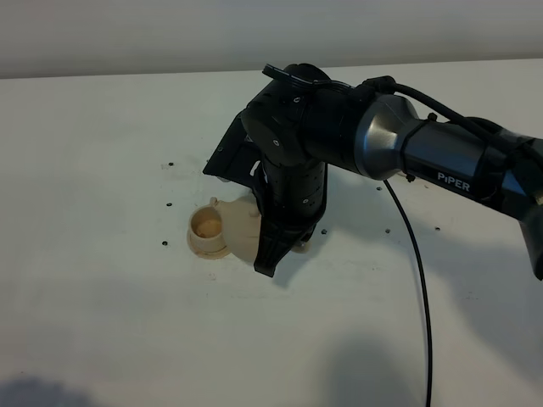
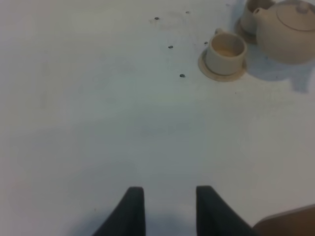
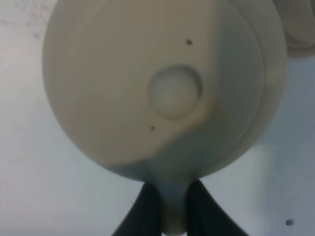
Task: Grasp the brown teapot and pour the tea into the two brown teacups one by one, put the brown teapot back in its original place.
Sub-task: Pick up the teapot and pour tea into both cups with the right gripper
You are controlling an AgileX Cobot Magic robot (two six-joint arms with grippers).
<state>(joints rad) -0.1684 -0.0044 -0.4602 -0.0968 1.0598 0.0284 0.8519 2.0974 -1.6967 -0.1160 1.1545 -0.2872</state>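
Note:
The brown teapot (image 1: 240, 229) is seen from above in the right wrist view (image 3: 162, 83), with its knobbed lid on. My right gripper (image 1: 268, 259) reaches across the middle and is shut on the teapot's handle (image 3: 173, 209). One brown teacup (image 1: 206, 227) stands on its saucer just left of the teapot and also shows in the left wrist view (image 2: 225, 50). The second teacup (image 2: 252, 11) is right by the teapot's spout (image 2: 262, 12); the arm hides it in the exterior view. My left gripper (image 2: 170, 211) is open and empty, high over bare table, far from the cups. I cannot pick out the coaster disc.
The white table (image 1: 102, 153) has small dark screw holes (image 1: 168, 204) near the cup. The right arm's black cable (image 1: 420, 280) hangs over the table on the right. A tan-brown flat edge (image 2: 290, 223) lies beside my left gripper; I cannot tell what it is.

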